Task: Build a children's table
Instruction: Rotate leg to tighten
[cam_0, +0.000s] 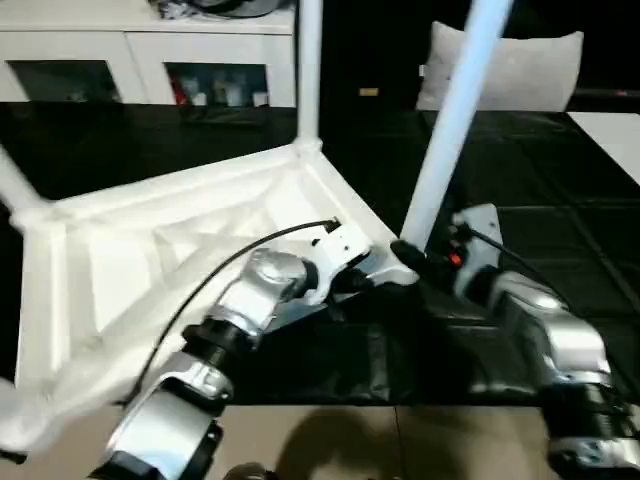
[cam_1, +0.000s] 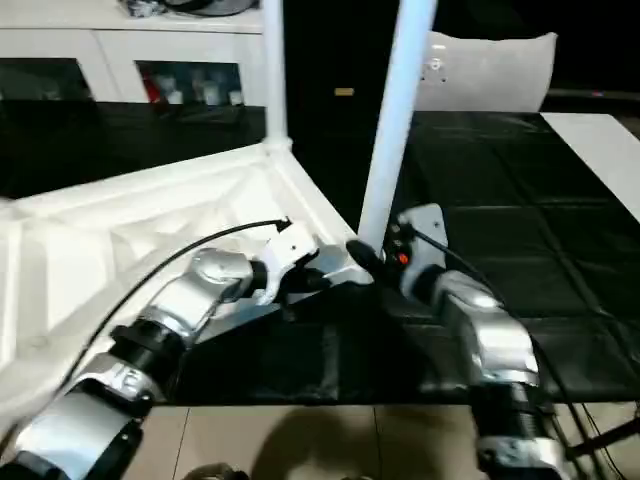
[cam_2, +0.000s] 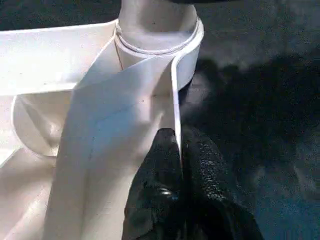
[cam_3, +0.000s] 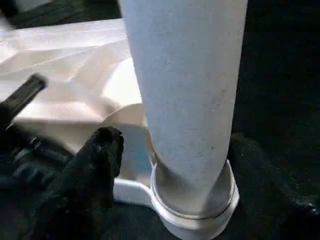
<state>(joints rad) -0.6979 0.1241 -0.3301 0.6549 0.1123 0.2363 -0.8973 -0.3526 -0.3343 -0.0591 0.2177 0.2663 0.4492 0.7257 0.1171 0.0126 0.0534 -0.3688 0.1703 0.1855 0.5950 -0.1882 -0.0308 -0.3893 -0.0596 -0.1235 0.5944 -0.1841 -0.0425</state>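
Silver forearms reach to the upturned tabletop's near corner.
Left gripper (cam_2: 179, 150) pinches the tabletop (cam_0: 150, 250) rim wall, fingers together on it; just beyond, a leg (cam_0: 455, 120) stands in the corner socket (cam_3: 195, 200), right gripper (cam_3: 107, 142) beside it, its spread unclear; another leg (cam_0: 309, 70) rises behind.

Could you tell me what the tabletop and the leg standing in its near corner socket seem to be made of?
Tabletop: apparently moulded white plastic, judging by thin ribbed walls with a soft sheen. Leg: likely the same plastic, a smooth, matte white tube. Corner socket: a glossy moulded ring around the leg's foot.
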